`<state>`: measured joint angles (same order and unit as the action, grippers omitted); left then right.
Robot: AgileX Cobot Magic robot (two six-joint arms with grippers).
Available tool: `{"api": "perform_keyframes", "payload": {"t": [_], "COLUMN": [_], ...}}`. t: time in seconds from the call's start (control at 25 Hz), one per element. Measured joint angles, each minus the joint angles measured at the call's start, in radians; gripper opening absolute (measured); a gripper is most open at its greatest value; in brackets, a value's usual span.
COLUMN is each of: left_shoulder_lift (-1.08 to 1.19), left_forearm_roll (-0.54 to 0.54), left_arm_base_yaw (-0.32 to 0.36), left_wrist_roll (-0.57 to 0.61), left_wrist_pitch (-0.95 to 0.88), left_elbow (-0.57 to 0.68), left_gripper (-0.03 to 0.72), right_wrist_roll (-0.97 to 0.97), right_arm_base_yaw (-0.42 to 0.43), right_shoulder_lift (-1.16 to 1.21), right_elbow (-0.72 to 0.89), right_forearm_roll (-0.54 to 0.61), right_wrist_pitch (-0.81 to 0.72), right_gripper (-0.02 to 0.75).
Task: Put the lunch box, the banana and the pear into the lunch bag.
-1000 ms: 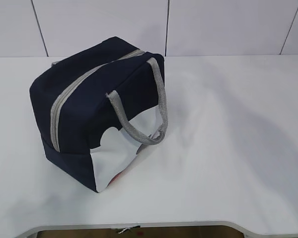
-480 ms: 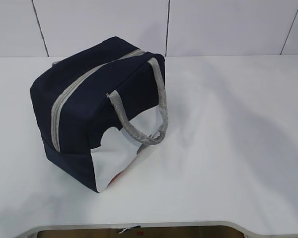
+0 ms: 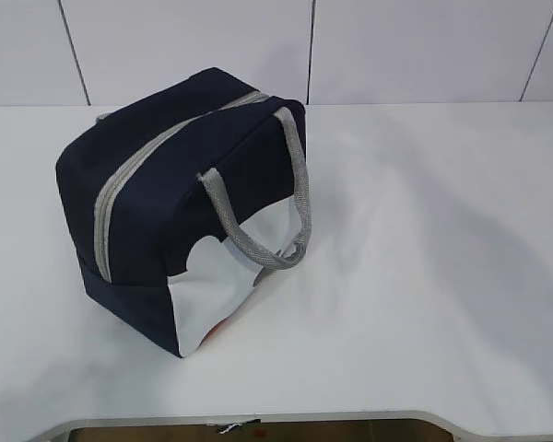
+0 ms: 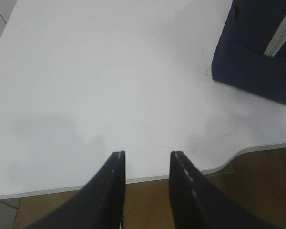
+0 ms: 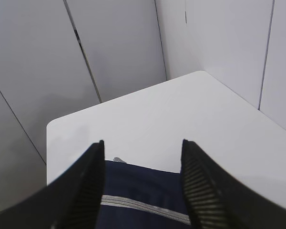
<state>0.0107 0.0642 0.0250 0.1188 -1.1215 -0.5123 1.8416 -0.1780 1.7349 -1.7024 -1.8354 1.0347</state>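
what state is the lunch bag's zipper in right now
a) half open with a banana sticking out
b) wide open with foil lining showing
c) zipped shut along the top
c) the grey zipper runs as one closed strip across the top of the lunch bag, and no lining or contents show.

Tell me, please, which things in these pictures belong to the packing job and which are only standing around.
Belong to the job:
- lunch bag, navy, its grey zipper closed along the top
- left gripper, open, holding nothing
- right gripper, open, above the bag

Only around:
- white table
- wall panels

The lunch box, banana and pear do not show in any view.
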Motion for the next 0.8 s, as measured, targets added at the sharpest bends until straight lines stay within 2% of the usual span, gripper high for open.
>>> {"api": "perform_keyframes", "payload": {"t": [0.8], "left_shoulder_lift": [0.0], "left_forearm_roll": [0.0], "left_arm_base_yaw": [0.0], "left_wrist_roll": [0.0], "left_wrist_pitch": [0.0], "left_elbow": [0.0], "left_gripper": [0.237], "right_wrist_roll": [0.043], "right_arm_base_yaw": [0.003], "right_shoulder_lift": [0.013], "right_elbow": [0.0], "right_forearm_roll": [0.0], "right_wrist_pitch": [-0.012], "right_gripper": [0.422]}}
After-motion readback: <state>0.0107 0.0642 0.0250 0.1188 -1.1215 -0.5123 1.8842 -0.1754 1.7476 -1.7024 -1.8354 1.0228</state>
